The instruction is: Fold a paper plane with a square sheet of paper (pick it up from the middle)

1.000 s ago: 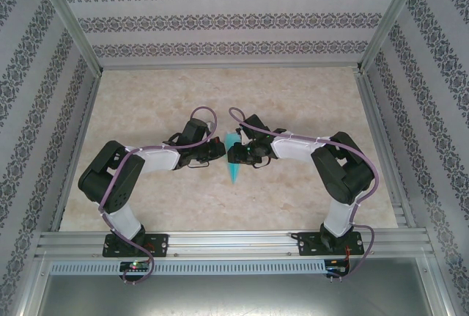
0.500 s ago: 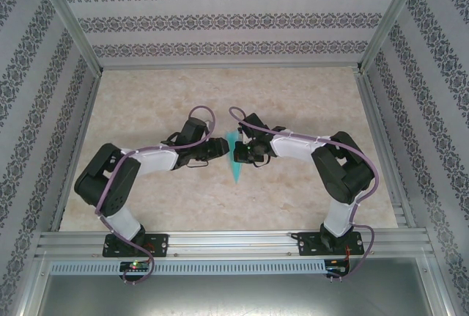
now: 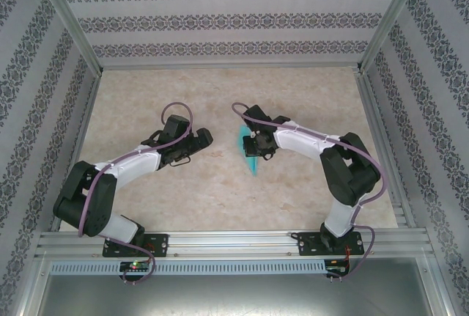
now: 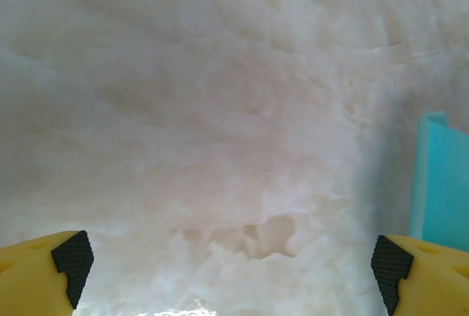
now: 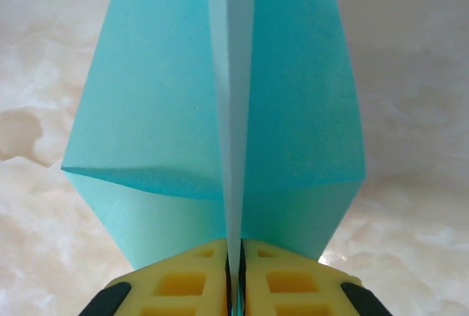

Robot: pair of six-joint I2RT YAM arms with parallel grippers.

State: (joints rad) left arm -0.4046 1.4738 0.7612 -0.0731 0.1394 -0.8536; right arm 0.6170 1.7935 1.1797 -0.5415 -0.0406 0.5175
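Top view: the right gripper (image 3: 254,152) sits mid-table with the paper plane (image 3: 251,163) pinched in it, the teal point aimed toward the arm bases. The left gripper (image 3: 204,138) is off to the side, well apart from the paper, over the marble-look table (image 3: 220,199). Left wrist cam: its jaws are spread wide with nothing between them, and a strip of teal peeks in at the right edge. Right wrist cam: the yellow fingers (image 5: 183,287) are clamped tight on the centre crease, wings fanning out on both sides.

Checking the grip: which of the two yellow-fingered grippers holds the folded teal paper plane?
The right gripper, its jaws pinched shut on the teal paper plane; the left gripper stands wide open, empty.
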